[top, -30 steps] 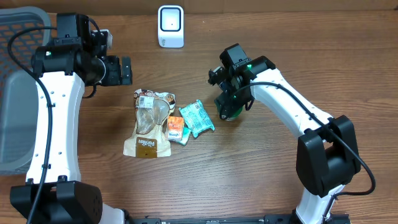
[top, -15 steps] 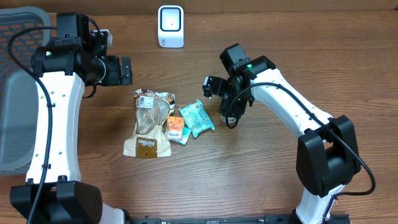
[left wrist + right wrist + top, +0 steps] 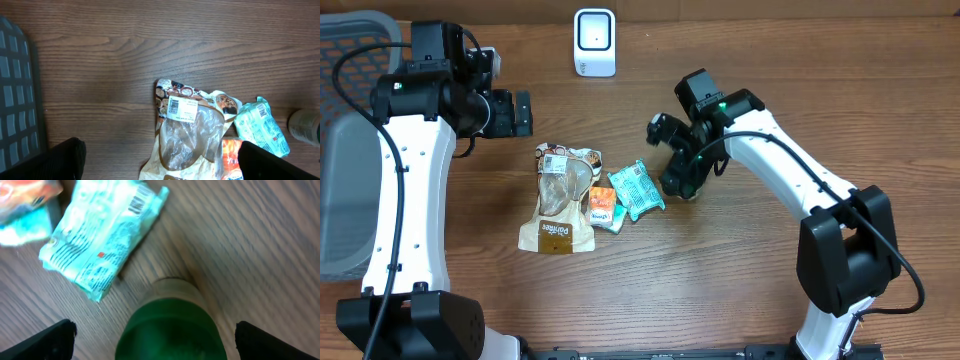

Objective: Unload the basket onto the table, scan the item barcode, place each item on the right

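Overhead view: a wooden worktop [image 3: 770, 80]; a white barcode scanner [image 3: 595, 42] stands at its far edge, centre; a grey basket [image 3: 340, 180] sits at the left edge; mid-worktop, a brown pouch [image 3: 560, 205], an orange packet [image 3: 603, 208] and a teal packet [image 3: 636, 188] lie bunched side by side; the left arm [image 3: 410, 170] holds the left jaws spread and empty, on the far left of the pouch; the right arm [image 3: 790, 170] holds the right jaws low, just right of the teal packet, hiding what is under them. Left wrist view: the pouch lies with a white barcode label [image 3: 181, 108] facing up; a green-topped container [image 3: 304, 127] shows at the right edge, just right of the teal packet. Right wrist view, blurred: the container stands between the right jaws, which are spread wide on either side and touch nothing; this looks like the item to be scanned. Likely risks: the jaws closing off-centre could tip or roll the round container; the left finger could snag the teal packet lying so near; no barcode is visible on the container, so it may reach the scanner facing the wrong way.
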`<state>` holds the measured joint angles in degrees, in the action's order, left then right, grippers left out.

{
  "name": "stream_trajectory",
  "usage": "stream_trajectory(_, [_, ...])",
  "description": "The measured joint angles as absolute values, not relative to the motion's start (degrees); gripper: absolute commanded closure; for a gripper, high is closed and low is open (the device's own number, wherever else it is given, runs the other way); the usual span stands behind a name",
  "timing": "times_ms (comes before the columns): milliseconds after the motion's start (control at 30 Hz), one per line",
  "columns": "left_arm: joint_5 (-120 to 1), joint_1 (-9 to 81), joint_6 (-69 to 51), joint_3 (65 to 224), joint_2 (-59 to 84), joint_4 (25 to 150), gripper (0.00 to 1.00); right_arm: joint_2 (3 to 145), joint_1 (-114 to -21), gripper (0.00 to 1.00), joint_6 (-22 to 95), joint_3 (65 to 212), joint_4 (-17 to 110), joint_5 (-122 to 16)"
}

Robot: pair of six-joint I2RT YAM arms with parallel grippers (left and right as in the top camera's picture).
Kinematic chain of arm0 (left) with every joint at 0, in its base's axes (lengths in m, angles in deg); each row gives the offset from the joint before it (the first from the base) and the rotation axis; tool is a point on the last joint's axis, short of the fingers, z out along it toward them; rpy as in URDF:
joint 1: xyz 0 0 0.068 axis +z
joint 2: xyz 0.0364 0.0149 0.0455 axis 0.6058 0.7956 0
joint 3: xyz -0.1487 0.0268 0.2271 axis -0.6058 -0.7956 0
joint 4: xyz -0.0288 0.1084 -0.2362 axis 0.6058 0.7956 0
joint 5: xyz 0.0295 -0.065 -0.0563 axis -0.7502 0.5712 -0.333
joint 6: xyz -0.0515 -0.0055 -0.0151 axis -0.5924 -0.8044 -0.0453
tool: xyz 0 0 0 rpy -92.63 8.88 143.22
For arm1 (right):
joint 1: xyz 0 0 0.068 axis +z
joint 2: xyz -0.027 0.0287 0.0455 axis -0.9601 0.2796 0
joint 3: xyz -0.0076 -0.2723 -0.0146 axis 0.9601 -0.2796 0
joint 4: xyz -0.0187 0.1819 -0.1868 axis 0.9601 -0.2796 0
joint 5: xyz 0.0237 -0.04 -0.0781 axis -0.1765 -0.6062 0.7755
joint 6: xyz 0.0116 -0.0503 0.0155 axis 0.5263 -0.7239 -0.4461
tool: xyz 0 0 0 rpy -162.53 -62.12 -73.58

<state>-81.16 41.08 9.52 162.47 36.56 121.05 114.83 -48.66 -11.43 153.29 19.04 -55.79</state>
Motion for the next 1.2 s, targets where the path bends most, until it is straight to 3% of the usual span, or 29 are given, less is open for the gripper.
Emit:
stream_trajectory(267, [-81.2, 41.1, 9.5, 162.5, 36.6, 121.0, 0.00, 114.8, -50.5, 0.00, -0.2, 162.9, 9.4, -55.5])
stream_trajectory(567, [-81.2, 41.1, 9.5, 162.5, 36.6, 121.0, 0.00, 114.7, -50.4, 0.00, 2.2, 176.2, -1.9, -55.7])
stream_trajectory(833, [-81.2, 41.1, 9.5, 162.5, 36.6, 121.0, 0.01, 114.7, -50.4, 0.00, 0.7, 174.6, -1.5, -56.9])
stream_trajectory(1200, [-81.2, 41.1, 9.5, 162.5, 36.6, 121.0, 0.00, 114.7, -50.1, 0.00, -3.4, 160.8, 9.7, -55.0])
